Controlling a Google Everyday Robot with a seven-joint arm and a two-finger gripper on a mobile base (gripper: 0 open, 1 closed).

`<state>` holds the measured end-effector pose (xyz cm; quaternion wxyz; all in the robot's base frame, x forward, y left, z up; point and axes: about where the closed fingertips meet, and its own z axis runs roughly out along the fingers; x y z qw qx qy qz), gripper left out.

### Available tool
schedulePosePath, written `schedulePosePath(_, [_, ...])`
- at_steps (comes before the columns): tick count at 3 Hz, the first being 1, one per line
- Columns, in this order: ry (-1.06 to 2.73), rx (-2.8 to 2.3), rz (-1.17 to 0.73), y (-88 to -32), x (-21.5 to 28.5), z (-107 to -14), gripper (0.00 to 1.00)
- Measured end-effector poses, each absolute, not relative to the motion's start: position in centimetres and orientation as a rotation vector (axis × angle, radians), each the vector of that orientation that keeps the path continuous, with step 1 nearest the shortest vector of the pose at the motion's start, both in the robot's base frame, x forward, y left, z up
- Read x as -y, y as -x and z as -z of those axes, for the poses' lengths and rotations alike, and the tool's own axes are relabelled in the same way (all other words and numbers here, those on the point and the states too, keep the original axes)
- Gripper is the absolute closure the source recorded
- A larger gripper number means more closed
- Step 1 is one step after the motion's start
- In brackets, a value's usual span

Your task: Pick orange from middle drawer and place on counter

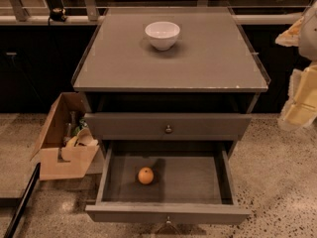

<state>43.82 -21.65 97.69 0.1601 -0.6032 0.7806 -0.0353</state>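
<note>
The orange (145, 175) lies inside the middle drawer (168, 213), left of the drawer's centre. The drawer is pulled out toward me, its knob at the front bottom. The grey drawer above it (168, 126) is closed. The counter (208, 63) is the flat grey top above them. My gripper (300, 90) shows as blurred pale yellow shapes at the right edge, close to the camera, level with the counter's front right corner and well away from the orange. It holds nothing that I can see.
A white bowl (162, 34) stands on the counter toward the back centre. An open cardboard box (62, 145) with bottles sits on the speckled floor left of the cabinet. A dark bar (20, 205) slants across the lower left corner.
</note>
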Motion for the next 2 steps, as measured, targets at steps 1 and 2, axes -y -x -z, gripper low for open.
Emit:
schedulePosePath(1, [1.723, -2.230, 0.101, -43.82, 21.65, -97.69, 0.00])
schedulePosePath(2, [1.670, -2.199, 0.076, -43.91, 21.57, -97.31, 0.00])
